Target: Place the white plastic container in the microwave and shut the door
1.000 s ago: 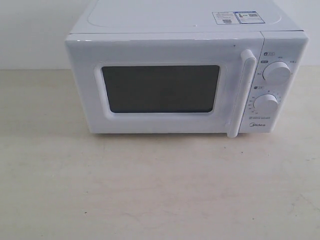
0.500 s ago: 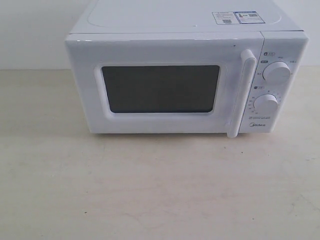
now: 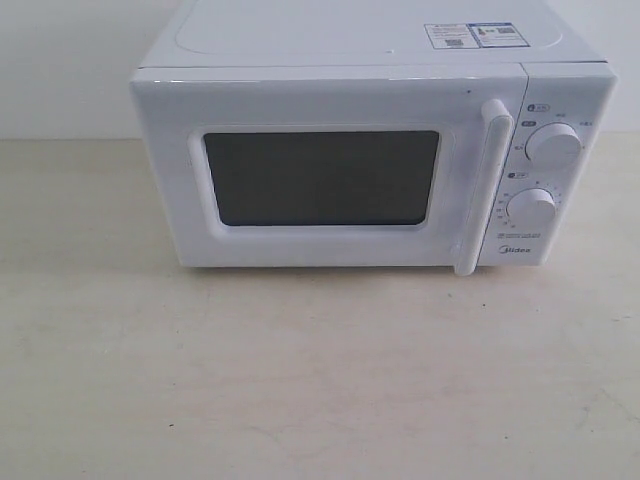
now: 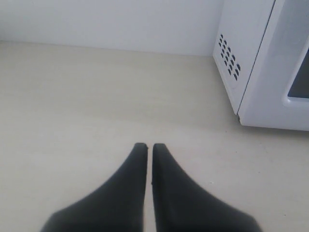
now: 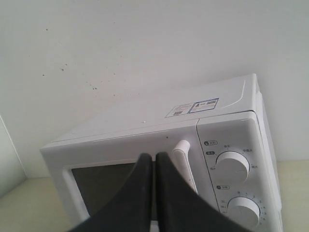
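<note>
The white microwave (image 3: 370, 150) stands at the back of the table with its door (image 3: 320, 175) shut, dark window facing me, bar handle (image 3: 482, 185) and two knobs (image 3: 553, 145) at the right. The white plastic container is out of view in every frame. My left gripper (image 4: 149, 146) is shut and empty, low over bare tabletop beside the microwave's vented side (image 4: 241, 63). My right gripper (image 5: 153, 157) is shut and empty, held in front of the door (image 5: 101, 188) near the handle (image 5: 183, 162). Neither gripper appears in the exterior view.
A pale wooden tabletop (image 3: 300, 380) stretches in front of the microwave. A white wall (image 3: 60, 60) runs behind it. Stickers (image 3: 475, 35) sit on the oven's top.
</note>
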Robot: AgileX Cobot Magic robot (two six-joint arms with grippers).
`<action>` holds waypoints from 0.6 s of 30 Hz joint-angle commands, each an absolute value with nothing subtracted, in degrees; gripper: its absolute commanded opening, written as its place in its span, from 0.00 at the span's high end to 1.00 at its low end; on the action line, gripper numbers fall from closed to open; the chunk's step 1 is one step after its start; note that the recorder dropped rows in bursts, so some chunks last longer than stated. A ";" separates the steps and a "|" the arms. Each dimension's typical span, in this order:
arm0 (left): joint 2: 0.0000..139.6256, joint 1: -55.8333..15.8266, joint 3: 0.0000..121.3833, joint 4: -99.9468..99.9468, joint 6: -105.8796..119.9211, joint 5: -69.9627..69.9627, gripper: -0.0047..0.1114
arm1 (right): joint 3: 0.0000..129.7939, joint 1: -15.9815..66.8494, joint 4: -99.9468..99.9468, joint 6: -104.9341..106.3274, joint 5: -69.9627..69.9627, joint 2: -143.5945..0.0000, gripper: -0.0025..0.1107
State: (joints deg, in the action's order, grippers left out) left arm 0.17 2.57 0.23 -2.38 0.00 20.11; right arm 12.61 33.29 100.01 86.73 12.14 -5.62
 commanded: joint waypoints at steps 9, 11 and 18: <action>0.00 2.77 0.00 -2.33 -0.40 20.13 0.92 | 12.64 3.79 99.95 86.94 -6.51 -5.25 0.98; 0.00 2.77 0.00 -2.33 -0.40 20.13 0.92 | 12.64 -0.27 99.95 86.94 -7.42 -5.25 0.98; 0.00 2.77 0.00 -2.33 -0.40 20.13 0.92 | 12.64 -4.09 99.95 86.94 -6.97 -5.25 0.98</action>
